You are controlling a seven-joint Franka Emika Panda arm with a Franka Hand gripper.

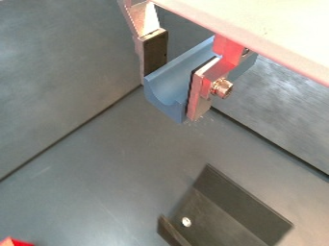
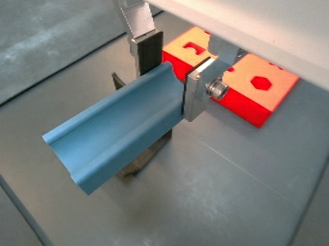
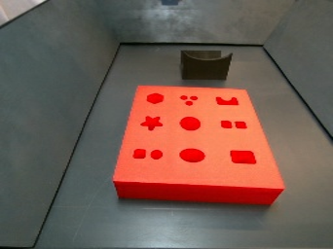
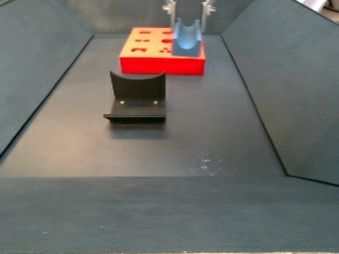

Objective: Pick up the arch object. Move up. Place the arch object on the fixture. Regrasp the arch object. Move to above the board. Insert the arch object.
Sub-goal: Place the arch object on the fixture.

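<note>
My gripper (image 1: 176,77) is shut on the arch object (image 1: 167,91), a pale blue block with a curved notch, clamped between the two fingers. Both wrist views show this; in one the arch object (image 2: 115,135) sticks out long past the gripper (image 2: 171,82). I hold it in the air. The fixture (image 1: 232,216), dark with a U-shaped dip, lies on the floor below and apart. In a side view the gripper (image 4: 188,28) hangs high with the arch object (image 4: 188,42) in front of the red board (image 4: 166,60). The board (image 3: 193,141) shows its cutouts, with the fixture (image 3: 204,63) behind it.
Grey walls enclose the dark floor (image 4: 159,159) on all sides. The fixture (image 4: 137,94) sits on its base plate between the board and the near end of the floor. The board (image 2: 257,91) shows behind the fingers in a wrist view.
</note>
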